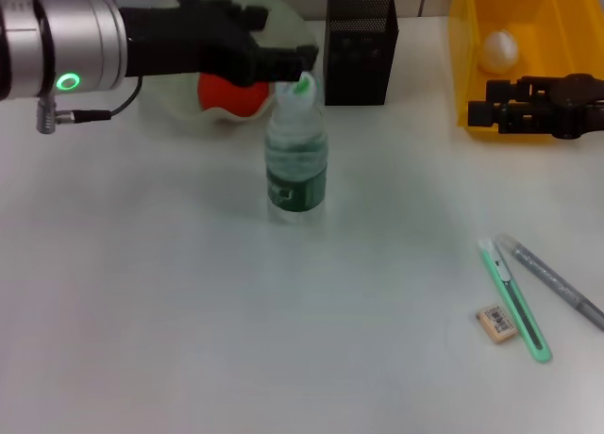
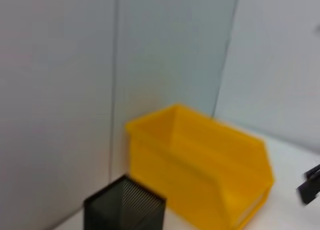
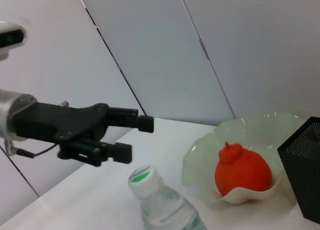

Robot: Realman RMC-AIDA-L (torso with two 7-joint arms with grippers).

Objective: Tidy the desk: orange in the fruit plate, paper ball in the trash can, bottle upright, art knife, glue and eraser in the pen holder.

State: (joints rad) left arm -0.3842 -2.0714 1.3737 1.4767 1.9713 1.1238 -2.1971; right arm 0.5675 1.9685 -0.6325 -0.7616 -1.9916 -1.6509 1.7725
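The clear bottle [image 1: 296,165] with a green cap stands upright mid-table; it also shows in the right wrist view [image 3: 155,200]. My left gripper [image 1: 300,66] is open, with its fingertips right by the cap; in the right wrist view [image 3: 135,138] its jaws stand apart, just clear of the cap. The orange [image 1: 231,94] lies in the fruit plate [image 1: 283,19]. The paper ball [image 1: 500,49] is in the yellow bin [image 1: 472,38]. The green art knife [image 1: 514,300], grey glue pen [image 1: 555,281] and eraser [image 1: 497,323] lie at the front right. My right gripper [image 1: 483,113] rests beside the bin.
The black mesh pen holder [image 1: 360,47] stands behind the bottle, between the plate and the bin. The left wrist view shows the pen holder [image 2: 125,210] and the yellow bin [image 2: 200,170] against a wall.
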